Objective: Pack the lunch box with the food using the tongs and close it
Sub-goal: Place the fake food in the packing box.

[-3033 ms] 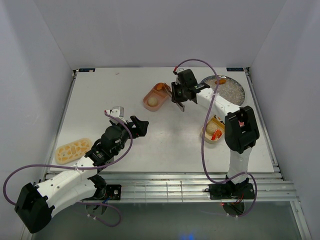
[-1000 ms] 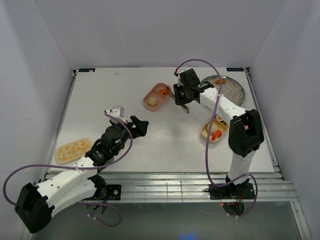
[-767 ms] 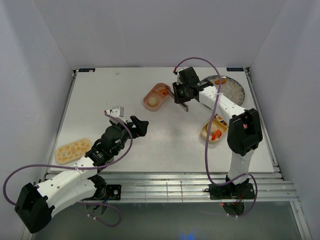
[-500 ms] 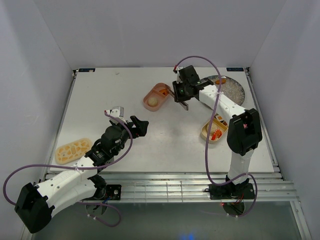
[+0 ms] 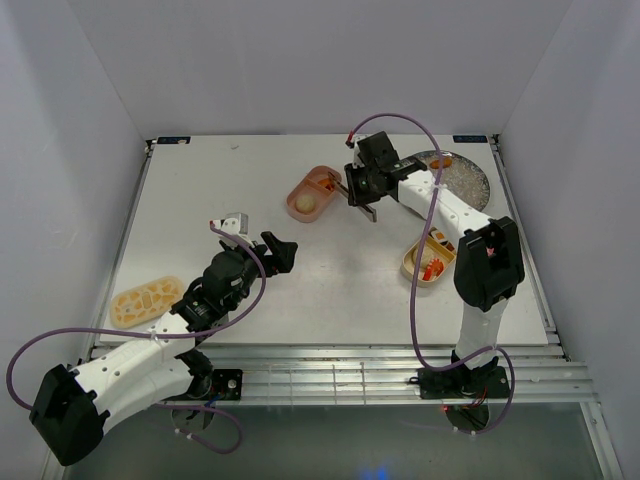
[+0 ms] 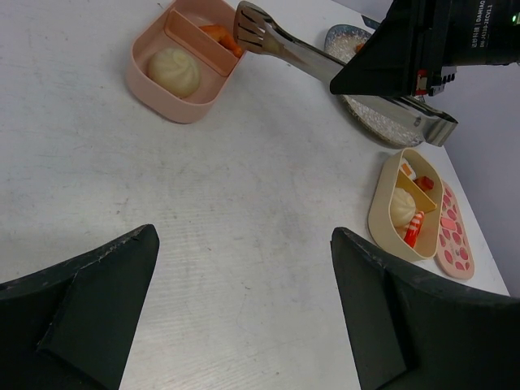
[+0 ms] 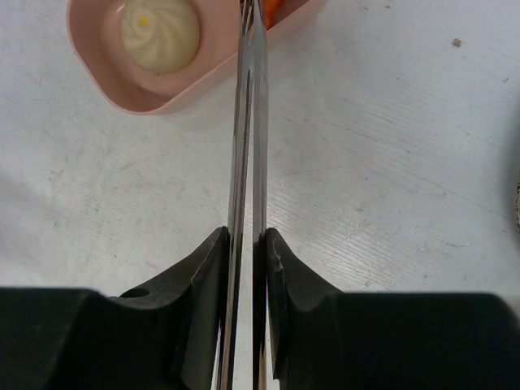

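Observation:
My right gripper [image 5: 362, 190] [image 7: 244, 236] is shut on the silvery tongs [image 7: 248, 122] [image 6: 325, 65], whose two arms are squeezed almost together. The tong tips reach over the small compartment of the pink lunch box tray [image 5: 312, 193] [image 6: 175, 101], next to an orange food piece [image 6: 218, 34] [image 7: 273, 8]. A cream bun [image 6: 173, 71] [image 7: 160, 34] lies in that tray's large compartment. The tan tray [image 5: 428, 258] [image 6: 390, 219] holds a white piece and red-orange pieces. My left gripper [image 5: 262, 238] [image 6: 244, 236] hangs open over bare table with nothing between its fingers.
A round grey speckled plate [image 5: 462, 178] with an orange piece stands at the back right. A pink pebble-patterned lid [image 6: 453, 240] lies beside the tan tray. A tan-yellow lid [image 5: 145, 302] lies near the front left edge.
The right gripper has squeezed the tongs a little tighter and edged slightly to the right at the pink tray. The left arm has not moved.

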`<state>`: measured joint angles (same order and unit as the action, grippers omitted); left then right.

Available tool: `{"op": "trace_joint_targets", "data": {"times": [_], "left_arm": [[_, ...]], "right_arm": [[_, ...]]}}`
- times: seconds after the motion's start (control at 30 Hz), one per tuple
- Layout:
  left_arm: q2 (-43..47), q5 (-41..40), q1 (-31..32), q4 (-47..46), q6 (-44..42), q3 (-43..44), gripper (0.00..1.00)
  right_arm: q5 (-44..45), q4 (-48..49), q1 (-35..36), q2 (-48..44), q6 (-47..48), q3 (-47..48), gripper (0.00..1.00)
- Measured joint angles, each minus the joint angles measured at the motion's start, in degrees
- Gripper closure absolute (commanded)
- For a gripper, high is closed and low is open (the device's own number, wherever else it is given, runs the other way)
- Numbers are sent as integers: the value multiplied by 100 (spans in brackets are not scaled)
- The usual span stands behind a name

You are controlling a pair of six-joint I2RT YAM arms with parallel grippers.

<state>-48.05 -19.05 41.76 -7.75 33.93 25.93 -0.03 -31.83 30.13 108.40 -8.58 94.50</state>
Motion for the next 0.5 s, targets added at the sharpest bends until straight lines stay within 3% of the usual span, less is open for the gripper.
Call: {"op": "trace_joint_targets", "data": {"times": [0.5], "left_arm": [[0,0,0,0,-2,0,2]], "right_arm": [[61,-15,0,223,-24,-55,72]]}}
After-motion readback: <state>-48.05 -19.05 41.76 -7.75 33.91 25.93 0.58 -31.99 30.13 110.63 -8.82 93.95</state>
